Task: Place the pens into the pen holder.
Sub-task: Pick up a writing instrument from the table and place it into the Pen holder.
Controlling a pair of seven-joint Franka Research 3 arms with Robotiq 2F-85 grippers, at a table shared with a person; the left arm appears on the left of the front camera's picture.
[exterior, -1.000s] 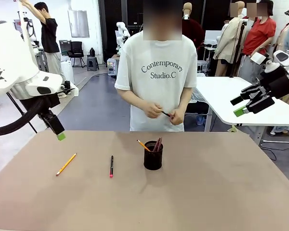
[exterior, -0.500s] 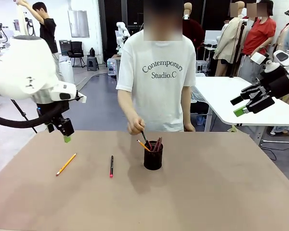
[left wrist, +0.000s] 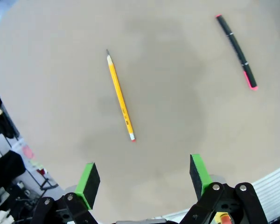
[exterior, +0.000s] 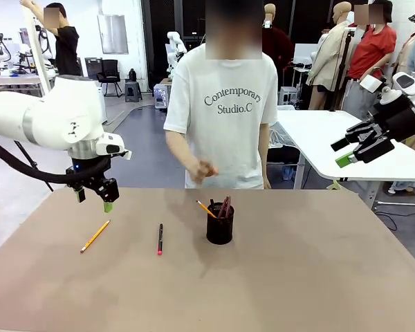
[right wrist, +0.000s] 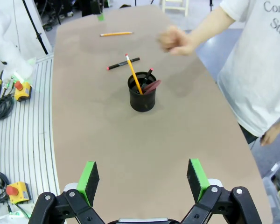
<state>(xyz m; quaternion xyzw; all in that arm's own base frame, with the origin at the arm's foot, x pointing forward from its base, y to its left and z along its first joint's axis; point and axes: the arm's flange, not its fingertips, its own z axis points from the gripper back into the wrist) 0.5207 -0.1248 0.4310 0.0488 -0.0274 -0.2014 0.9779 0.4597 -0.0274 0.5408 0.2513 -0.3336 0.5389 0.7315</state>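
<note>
The left end effector hangs well above the table near its far left part, its green-padded jaws spread wide with nothing between them. In the left wrist view this end effector looks down on a yellow pencil lying flat on the bare table, ahead of the gap between the fingers and apart from them. A black pen with a red tip lies well off to one side. From the front, the yellow pencil lies at a slant on the left part of the table. The black pen lies between it and the pen holder, touching neither. The pen holder stands upright near the middle of the table and carries a second pencil leaning out to the left, beside some dark-red pens. The person's hand is held closed, above and behind the holder. The right end effector is raised high at the right side, released and empty. In its own wrist view its fingers stand wide apart, well short of the pen holder.
</note>
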